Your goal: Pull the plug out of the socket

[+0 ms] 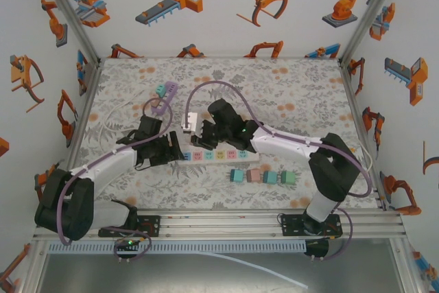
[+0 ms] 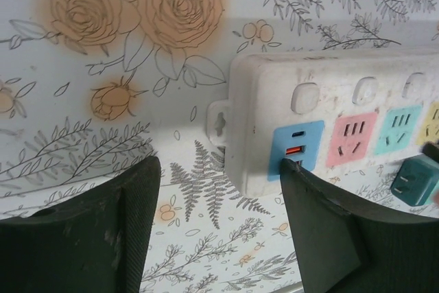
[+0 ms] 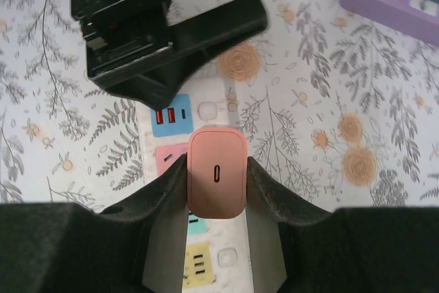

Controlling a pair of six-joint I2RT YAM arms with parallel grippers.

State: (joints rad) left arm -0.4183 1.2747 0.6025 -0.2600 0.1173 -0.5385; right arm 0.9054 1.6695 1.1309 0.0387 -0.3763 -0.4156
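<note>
The prongs of the pink plug (image 3: 217, 182) were hidden; the right gripper (image 3: 217, 173) clenched it over the power strip (image 2: 343, 87), while the left gripper (image 2: 218, 169) gaped at the strip's end.

In the left wrist view the power strip (image 2: 329, 94) runs off the right edge, a teal plug (image 2: 413, 180) beside its sockets is cut by that edge, and the left tool (image 2: 219, 231) has its fingers (image 2: 89, 238) cropped at the bottom. In the right wrist view the pink plug (image 3: 217, 182) covers part of the strip's pink socket; whether its prongs sit in the strip cannot be told. A purple strip (image 3: 391, 1) beyond the power strip is cut off at the top corner.
</note>
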